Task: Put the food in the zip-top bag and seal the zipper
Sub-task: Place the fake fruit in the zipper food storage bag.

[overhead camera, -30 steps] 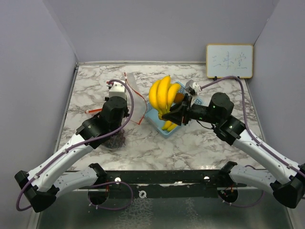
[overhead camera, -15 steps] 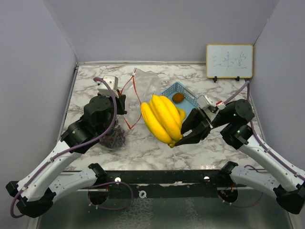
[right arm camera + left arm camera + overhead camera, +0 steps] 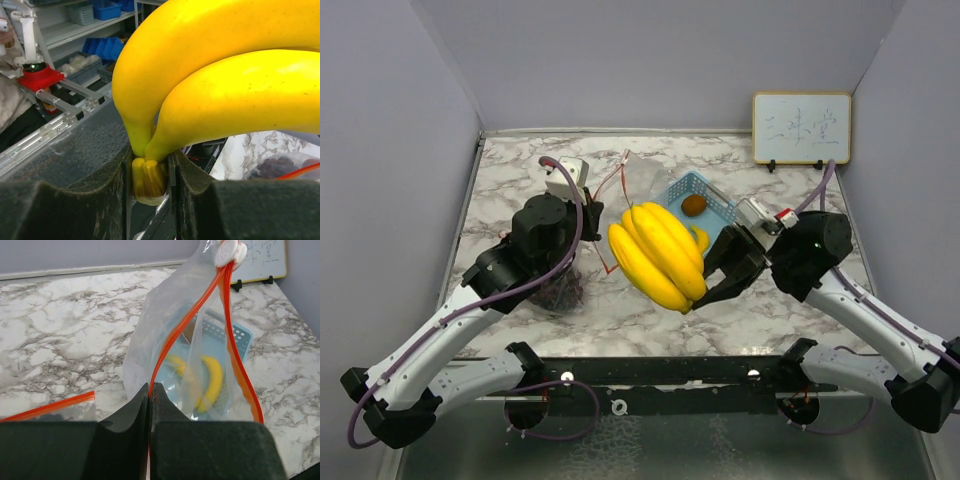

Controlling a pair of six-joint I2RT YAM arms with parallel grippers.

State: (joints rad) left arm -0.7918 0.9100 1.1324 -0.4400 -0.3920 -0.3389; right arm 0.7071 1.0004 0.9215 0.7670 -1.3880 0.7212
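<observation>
My right gripper (image 3: 708,283) is shut on the stem of the big yellow banana bunch (image 3: 658,255) and holds it above the table, just right of the bag; the right wrist view shows the stem (image 3: 149,177) pinched between the pads. My left gripper (image 3: 592,213) is shut on the red zipper edge (image 3: 172,337) of the clear zip-top bag (image 3: 640,175) and holds its mouth up. The white slider (image 3: 229,251) sits at the top. The dark purple grape cluster (image 3: 563,290) lies under my left arm. A small round brownish-red fruit (image 3: 694,205) sits in the blue basket (image 3: 716,200). The magenta vegetable is out of view.
A small banana (image 3: 700,238) lies at the basket's near end. A second red zipper strip (image 3: 50,406) lies on the marble by my left gripper. A whiteboard (image 3: 801,128) stands at the back right. Grey walls close three sides.
My right gripper lifted the banana bunch higher and carried it toward the front of the table, turning it. My left gripper shifted right with the bag edge, raising the mouth.
</observation>
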